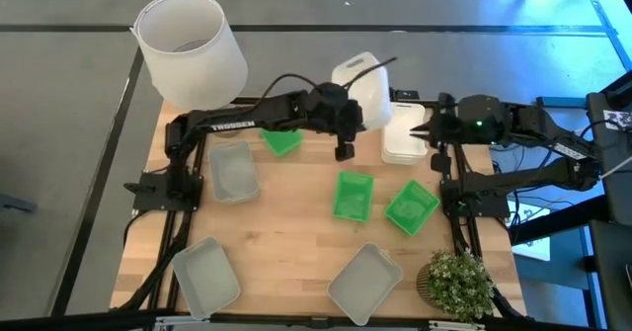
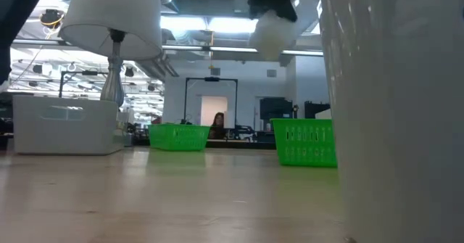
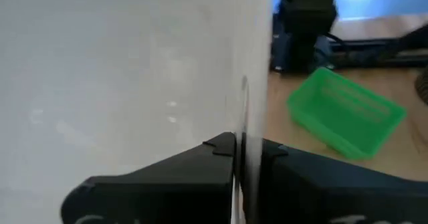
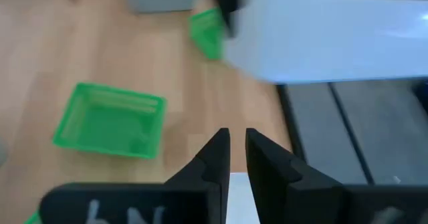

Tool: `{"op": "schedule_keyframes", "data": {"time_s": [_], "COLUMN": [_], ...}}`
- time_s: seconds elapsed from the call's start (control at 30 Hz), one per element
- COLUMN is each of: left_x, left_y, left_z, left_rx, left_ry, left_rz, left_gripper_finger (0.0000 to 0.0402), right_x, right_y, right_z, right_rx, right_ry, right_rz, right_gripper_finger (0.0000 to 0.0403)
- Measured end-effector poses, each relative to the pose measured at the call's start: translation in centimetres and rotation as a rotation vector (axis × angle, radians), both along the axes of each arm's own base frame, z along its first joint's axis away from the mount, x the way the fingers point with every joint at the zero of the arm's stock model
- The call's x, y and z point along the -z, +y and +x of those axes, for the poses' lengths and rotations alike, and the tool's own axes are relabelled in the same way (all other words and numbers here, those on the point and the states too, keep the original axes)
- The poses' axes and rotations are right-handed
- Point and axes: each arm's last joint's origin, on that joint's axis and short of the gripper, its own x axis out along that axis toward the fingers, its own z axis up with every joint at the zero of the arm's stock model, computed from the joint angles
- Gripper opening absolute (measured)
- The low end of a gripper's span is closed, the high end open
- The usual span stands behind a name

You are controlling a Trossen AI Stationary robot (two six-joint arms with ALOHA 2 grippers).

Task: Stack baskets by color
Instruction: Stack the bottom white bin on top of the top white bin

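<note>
From above, my left gripper [image 1: 348, 114] is clamped on the rim of a lifted white basket [image 1: 363, 86], carried in the air just beside the white stack [image 1: 403, 138] that lies flat at the table's far right edge; I take that stack as my landmark. The lifted basket hangs tilted on the side of the stack toward my left arm's base, its long axis roughly along the stack's, so I judge it must swing over and level out before it can nest. My left arm is the carrier; my right gripper [image 1: 427, 128] sits at the stack's own edge, nearest to it. Two green baskets [image 1: 354, 195] lie nearer the front than the stack, a third about level with it toward the left arm, grey baskets [image 1: 233, 169] farther off toward the left arm and the front. From table height, the white basket [image 2: 274, 34] hangs high above the wood, the green ones standing beyond. Past my left wrist, the white wall [image 3: 134, 77] fills the view with its rim pinched between my closed fingers [image 3: 221, 164]. Past my right wrist, my right fingers [image 4: 217, 154] stand nearly together over a white edge; whether they grip it I cannot tell.
</note>
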Motion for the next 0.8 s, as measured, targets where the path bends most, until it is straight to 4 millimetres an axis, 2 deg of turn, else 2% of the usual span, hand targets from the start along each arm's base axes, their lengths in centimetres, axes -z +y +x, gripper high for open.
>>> {"op": "schedule_keyframes", "data": {"time_s": [0.1, 0.2, 0.37, 0.63, 0.8], "left_x": [0.5, 2.0, 4.4, 5.1, 3.5], "left_y": [0.4, 0.6, 0.7, 0.6, 1.0], "left_z": [1.7, 3.1, 5.2, 5.7, 4.5], "left_rx": [0.053, 0.098, 0.156, 0.157, 0.109], "left_ry": [-0.103, -0.133, -0.185, -0.189, -0.171], "left_rz": [0.013, 0.011, -0.001, -0.022, 0.034], "left_gripper_finger": [0.0, 0.0, 0.0, 0.0, 0.0], "right_x": [0.0, 0.1, 0.4, 2.1, 2.8], "right_y": [-0.1, -0.2, -0.2, -0.2, -0.3], "right_z": [-1.3, -2.3, -3.0, -3.2, -2.8], "right_rx": [0.143, 0.248, 0.374, 0.606, 0.669], "right_ry": [-0.001, 0.001, -0.011, 0.122, 0.207], "right_rz": [-0.005, 0.002, 0.062, 0.226, 0.258], "right_gripper_finger": [0.0048, 0.0048, 0.0048, 0.0048, 0.0048]}}
